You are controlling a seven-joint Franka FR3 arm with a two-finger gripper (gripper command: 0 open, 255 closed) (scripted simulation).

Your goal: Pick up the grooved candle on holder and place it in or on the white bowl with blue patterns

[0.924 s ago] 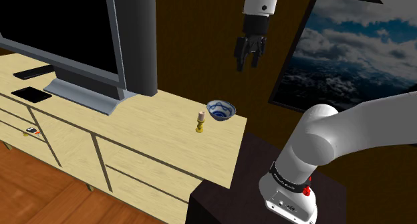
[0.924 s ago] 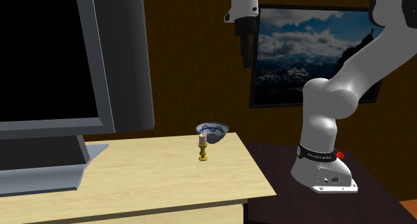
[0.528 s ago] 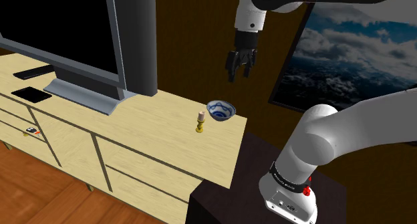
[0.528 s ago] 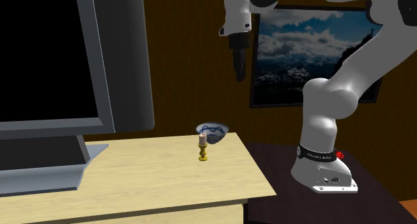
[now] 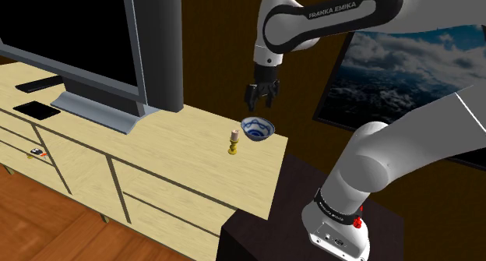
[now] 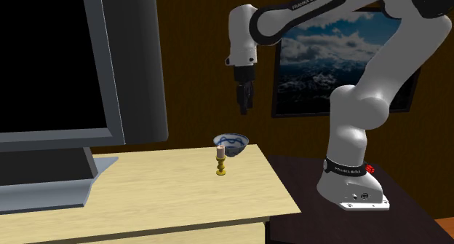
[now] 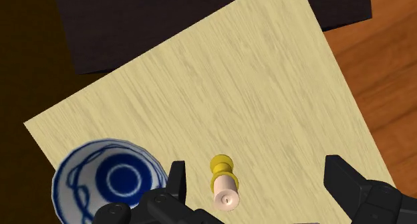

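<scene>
**A:** Our fingers [image 6: 244, 100] stand wide apart and grip nothing. We see them pointing down, in the air above one end of the cabinet [image 5: 179, 139].

**B:** Where do we find the candle [image 5: 233, 140]?

**A:** It stands upright on its small yellow holder on the cabinet's top, near the end edge beside the dark stand [image 5: 269, 213]. The candle is short and pale. From the hand we look straight down on its top, and it shows between the two fingers, well below them and untouched.

**B:** And the bowl [image 5: 257, 128]?

**A:** It is white with blue patterns, just beside the candle but apart from it. It sits closer to the cabinet's back corner at that same end. In the shoulder view our fingers hang right above it.

**B:** What else do we see on the cabinet?

**A:** A large television [image 5: 78, 41] stands toward the other end, well apart from both candle and bowl. The cabinet's top is light wood, with drawers along its front.
</scene>
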